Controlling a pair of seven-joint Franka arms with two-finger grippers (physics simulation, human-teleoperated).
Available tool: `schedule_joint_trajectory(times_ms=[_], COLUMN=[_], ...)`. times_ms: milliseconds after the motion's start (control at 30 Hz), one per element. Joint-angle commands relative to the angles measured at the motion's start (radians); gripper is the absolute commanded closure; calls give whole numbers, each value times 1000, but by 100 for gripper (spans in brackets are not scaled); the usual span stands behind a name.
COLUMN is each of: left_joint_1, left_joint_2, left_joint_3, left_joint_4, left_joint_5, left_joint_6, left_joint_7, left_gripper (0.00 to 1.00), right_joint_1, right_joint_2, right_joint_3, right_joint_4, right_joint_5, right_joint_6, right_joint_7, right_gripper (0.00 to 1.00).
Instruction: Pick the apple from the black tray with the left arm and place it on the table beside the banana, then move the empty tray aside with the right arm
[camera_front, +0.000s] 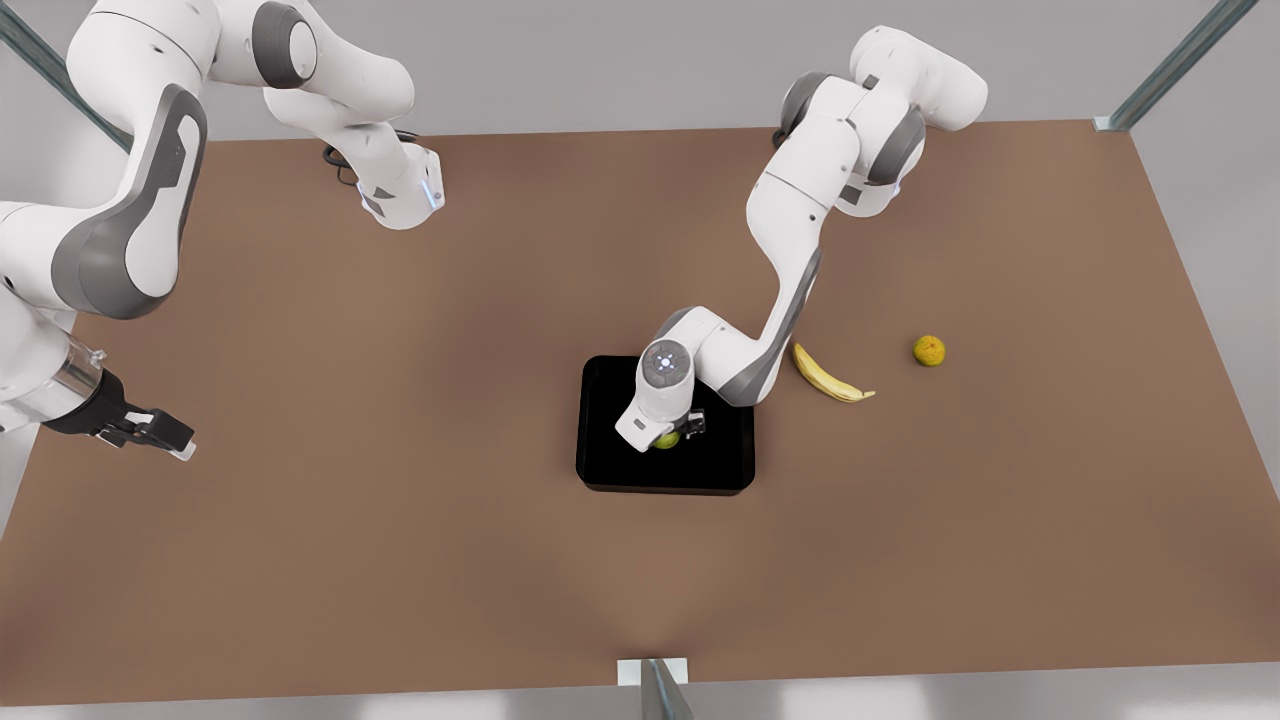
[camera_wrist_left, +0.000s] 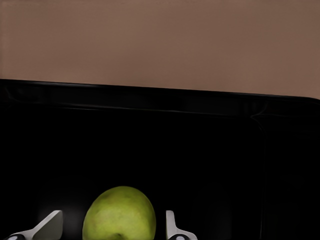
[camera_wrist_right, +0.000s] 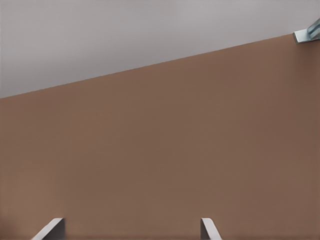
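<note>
The black tray (camera_front: 610, 470) lies near the middle of the table (camera_front: 400, 560), its sides running roughly square with the table edges and its slightly longer axis going left to right in the front view. One apple (camera_front: 667, 439) sits inside it, just to the near side of the middle of the tray floor; in the left wrist view the apple (camera_wrist_left: 119, 214) is a yellow-green round with its dimpled end turned toward the camera. The left gripper (camera_front: 672, 432) is down in the tray around that apple — its white fingertips (camera_wrist_left: 50, 225) stand one on each side of the fruit with a sliver of black tray floor between each and the skin, so the jaws are spread and not yet pressing. The tray's low rim (camera_wrist_left: 160, 97) runs across the left wrist view beyond the apple, with bare tabletop behind it. One banana (camera_front: 830, 375) lies on the table just right of the tray, close to the left arm's elbow; its long axis slants from far-left to near-right, ending in a darker tip at the near-right, its curve bowing toward the near side. One small orange-yellow fruit (camera_front: 929, 350) rests farther right, apart from the banana. The right gripper (camera_front: 160, 432) waits above the table's left edge, well apart from everything — its fingertips (camera_wrist_right: 50, 229) are spread wide over bare table, holding nothing
</note>
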Motion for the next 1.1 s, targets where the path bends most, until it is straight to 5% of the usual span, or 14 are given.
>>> schedule_joint_trajectory(times_ms=[0, 567, 667, 767, 1067], left_joint_1=[0, -14, -14, -14, -5], left_joint_2=[5, 29, 31, 31, 8], left_joint_3=[0, 0, 0, 0, 3], left_joint_4=[1, 1, 1, 1, 10], left_joint_5=[14, 14, 14, 14, 14], left_joint_6=[3, 3, 3, 3, -40], left_joint_7=[-13, -18, -18, -16, -15], left_gripper=[0, 0, 23, 29, 32], right_joint_1=[0, 17, 18, 18, 29], right_joint_2=[-1, 2, 2, 2, 2], right_joint_3=[-1, 9, 9, 9, 27], right_joint_4=[1, -6, -7, -6, -7], right_joint_5=[0, 0, 0, 0, -1], right_joint_6=[0, -5, -5, -6, -14], right_joint_7=[2, 7, 8, 10, 11], right_gripper=[0, 0, 0, 0, 0])
